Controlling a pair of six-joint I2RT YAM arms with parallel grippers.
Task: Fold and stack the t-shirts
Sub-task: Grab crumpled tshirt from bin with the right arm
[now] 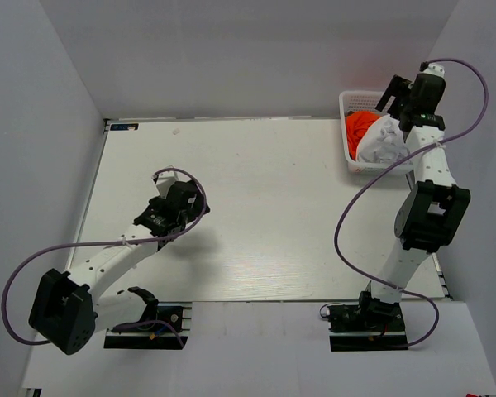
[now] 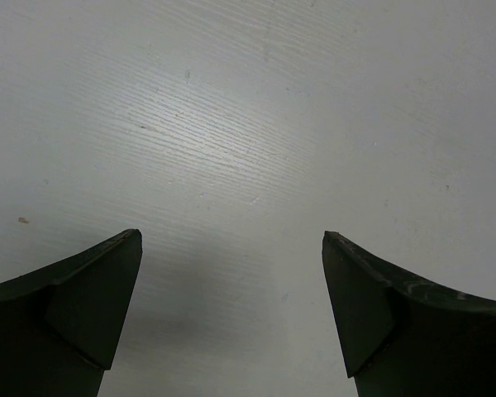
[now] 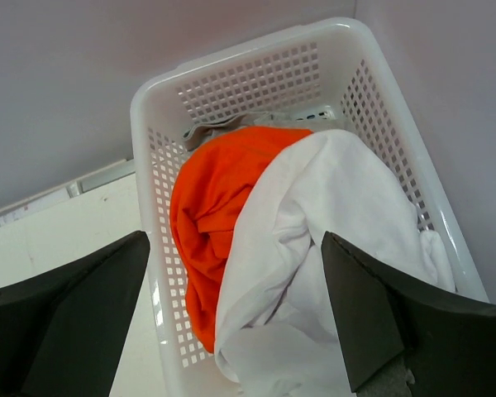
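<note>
Right now we see the R gripper (image 3: 236, 240) w/ fingers wide apart, gripping nothing, hovering over the white basket (image 3: 248, 78). The orange-red t-shirt (image 3: 211, 198) and the white t-shirt (image 3: 331, 207) lie crumpled inside it, touching. The L gripper (image 2: 231, 238) is also spread, above the table (image 2: 231, 99).

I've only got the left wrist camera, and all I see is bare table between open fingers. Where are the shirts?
Observer: Every shirt I can see is in the white basket, at the far right corner of the table.
Operator: Which shirt is on top?
Observer: A white shirt lies over much of the orange shirt.
Operator: And the right gripper?
Observer: The right gripper hangs open above the basket, holding nothing.
</note>
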